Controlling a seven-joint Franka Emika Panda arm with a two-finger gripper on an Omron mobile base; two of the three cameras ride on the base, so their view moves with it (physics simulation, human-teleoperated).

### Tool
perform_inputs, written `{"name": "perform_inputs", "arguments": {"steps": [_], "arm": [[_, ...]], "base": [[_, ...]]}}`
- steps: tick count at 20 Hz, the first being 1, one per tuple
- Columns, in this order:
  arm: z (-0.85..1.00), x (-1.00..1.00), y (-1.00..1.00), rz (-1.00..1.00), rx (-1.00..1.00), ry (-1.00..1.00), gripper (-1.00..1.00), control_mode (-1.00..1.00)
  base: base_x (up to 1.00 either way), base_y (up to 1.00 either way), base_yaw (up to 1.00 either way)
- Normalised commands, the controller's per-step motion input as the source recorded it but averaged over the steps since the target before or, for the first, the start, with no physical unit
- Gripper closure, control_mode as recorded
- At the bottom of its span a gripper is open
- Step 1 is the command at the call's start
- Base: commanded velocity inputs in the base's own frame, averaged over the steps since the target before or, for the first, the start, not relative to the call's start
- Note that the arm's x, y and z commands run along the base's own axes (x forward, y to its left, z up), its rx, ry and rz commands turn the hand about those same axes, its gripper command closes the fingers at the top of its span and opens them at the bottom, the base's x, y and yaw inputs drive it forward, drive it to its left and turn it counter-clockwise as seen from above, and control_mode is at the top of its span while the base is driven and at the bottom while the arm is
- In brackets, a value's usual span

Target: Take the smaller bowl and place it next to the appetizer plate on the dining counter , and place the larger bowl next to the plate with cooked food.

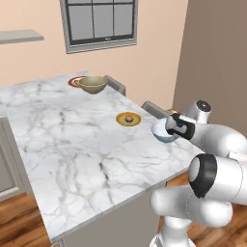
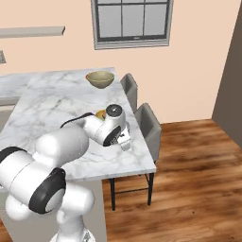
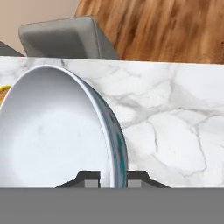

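Observation:
My gripper (image 1: 170, 128) is shut on the rim of the smaller bowl (image 1: 163, 132), pale blue and white, low over the right edge of the dining counter (image 1: 72, 144). In the hand view the rim of this bowl (image 3: 52, 131) runs between my two fingertips (image 3: 89, 179). The yellow-orange appetizer plate (image 1: 128, 118) lies just left of the bowl, a short gap away. At the counter's far end the olive-tan larger bowl (image 1: 93, 84) (image 2: 99, 79) stands beside the red-rimmed plate with cooked food (image 1: 75, 82). Whether the held bowl touches the marble I cannot tell.
Two grey chairs (image 2: 130, 87) (image 2: 149, 124) stand along the counter's right side, above a wood floor (image 2: 198, 179). One chair back (image 3: 65, 37) shows just beyond the counter edge in the hand view. A window (image 1: 100, 21) is on the back wall.

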Motion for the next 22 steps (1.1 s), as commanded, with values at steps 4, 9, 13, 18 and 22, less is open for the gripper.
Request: {"name": "perform_inputs", "arguments": {"steps": [4,9,13,18,22], "arm": [[0.04,0.28,-0.18,0.34,0.18,-0.26,1.00,-1.00],[0.25,0.44,0.24,0.11,0.01,0.10,1.00,-1.00],[0.57,0.53,0.24,0.00,0.00,0.17,1.00,-1.00],[0.06,0.47,0.29,0.00,0.00,0.02,1.00,-1.00],[-0.02,0.52,0.24,0.00,0.00,0.00,1.00,-1.00]], "base": [[0.00,0.00,0.00],[0.00,0.00,0.00],[0.00,0.00,0.00],[0.00,0.00,0.00],[0.00,0.00,0.00]]}}
